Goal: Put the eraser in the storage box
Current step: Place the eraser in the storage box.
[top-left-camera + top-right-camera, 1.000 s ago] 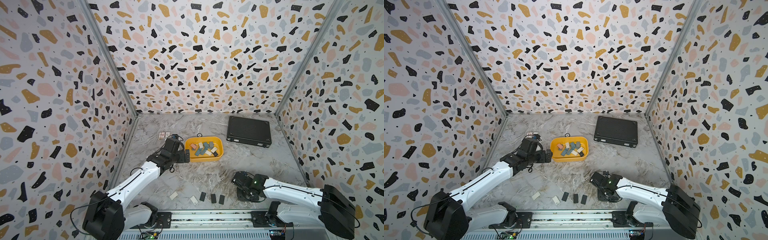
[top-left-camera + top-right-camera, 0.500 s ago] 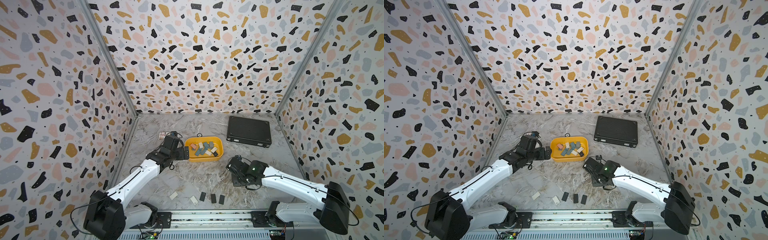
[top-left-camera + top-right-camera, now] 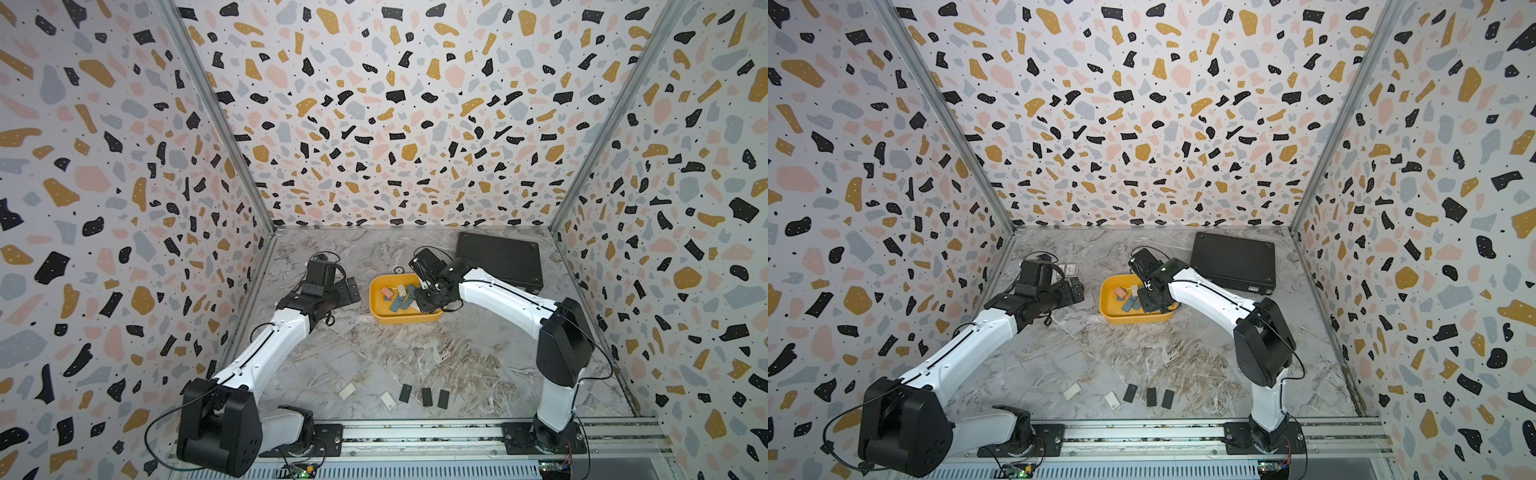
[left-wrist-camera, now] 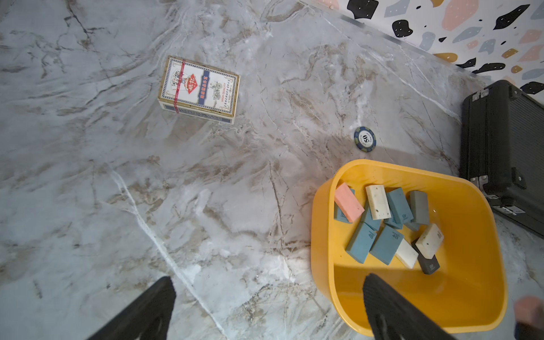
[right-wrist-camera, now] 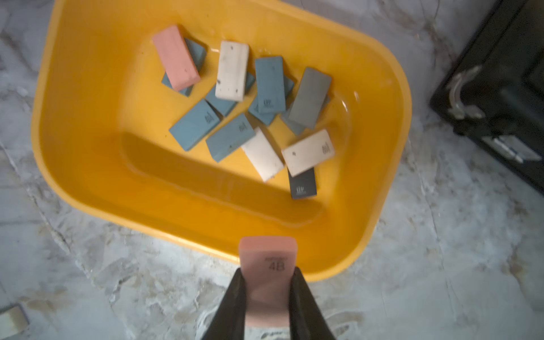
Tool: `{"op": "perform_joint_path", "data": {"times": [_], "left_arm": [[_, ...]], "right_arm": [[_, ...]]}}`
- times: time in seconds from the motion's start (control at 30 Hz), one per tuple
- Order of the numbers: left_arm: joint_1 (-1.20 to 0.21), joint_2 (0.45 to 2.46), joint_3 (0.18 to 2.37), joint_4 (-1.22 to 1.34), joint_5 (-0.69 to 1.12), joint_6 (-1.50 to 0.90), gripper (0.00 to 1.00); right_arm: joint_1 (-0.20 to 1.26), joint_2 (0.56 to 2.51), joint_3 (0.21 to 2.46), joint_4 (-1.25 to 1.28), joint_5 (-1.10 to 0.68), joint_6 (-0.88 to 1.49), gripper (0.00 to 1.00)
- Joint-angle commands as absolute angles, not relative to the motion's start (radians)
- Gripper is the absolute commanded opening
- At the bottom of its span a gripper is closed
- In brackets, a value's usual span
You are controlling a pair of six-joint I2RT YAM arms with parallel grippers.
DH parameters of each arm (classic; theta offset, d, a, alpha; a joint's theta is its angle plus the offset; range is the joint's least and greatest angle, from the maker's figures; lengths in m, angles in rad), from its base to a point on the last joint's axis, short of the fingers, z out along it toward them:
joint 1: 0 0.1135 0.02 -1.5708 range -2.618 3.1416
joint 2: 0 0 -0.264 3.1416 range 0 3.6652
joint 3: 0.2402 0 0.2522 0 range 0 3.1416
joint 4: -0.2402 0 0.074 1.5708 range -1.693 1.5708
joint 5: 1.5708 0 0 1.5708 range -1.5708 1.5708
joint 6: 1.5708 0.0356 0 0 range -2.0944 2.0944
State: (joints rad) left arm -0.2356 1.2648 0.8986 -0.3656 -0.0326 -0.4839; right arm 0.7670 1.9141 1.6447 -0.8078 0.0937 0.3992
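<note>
Eraser (image 5: pixel 267 265), pink, stands clamped end-out in the right hand (image 5: pixel 268 275), over the storage box's (image 5: pixel 88 164) rim, so a release should drop it among those inside. Left hand (image 4: pixel 269 281) hangs beside the box, fingers spread, empty.

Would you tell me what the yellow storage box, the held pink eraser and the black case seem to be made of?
The storage box: likely moulded plastic, glossy, with highlights and rounded corners. The pink eraser in the right hand: matte rubber, probably, printed 4B. The black case: ribbed hard shell with metal latches, material unclear.
</note>
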Motion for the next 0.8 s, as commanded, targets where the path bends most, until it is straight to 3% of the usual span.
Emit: {"op": "perform_joint_path", "data": {"times": [0.0, 0.27, 0.77], "left_arm": [[-0.224, 1.265, 0.910, -0.347, -0.026, -0.485, 1.00], [-0.209, 1.296, 0.920, -0.367, -0.017, -0.485, 1.00], [-0.204, 1.347, 0.953, -0.380, 0.015, -0.484, 1.00]], "right_arm": [[0.735, 1.985, 1.758, -0.818, 0.031, 0.313, 0.18], [0.699, 2.176, 1.930, -0.829, 0.013, 0.282, 0.18], [0.631, 2.245, 1.967, -0.816, 0.025, 0.279, 0.19]]}}
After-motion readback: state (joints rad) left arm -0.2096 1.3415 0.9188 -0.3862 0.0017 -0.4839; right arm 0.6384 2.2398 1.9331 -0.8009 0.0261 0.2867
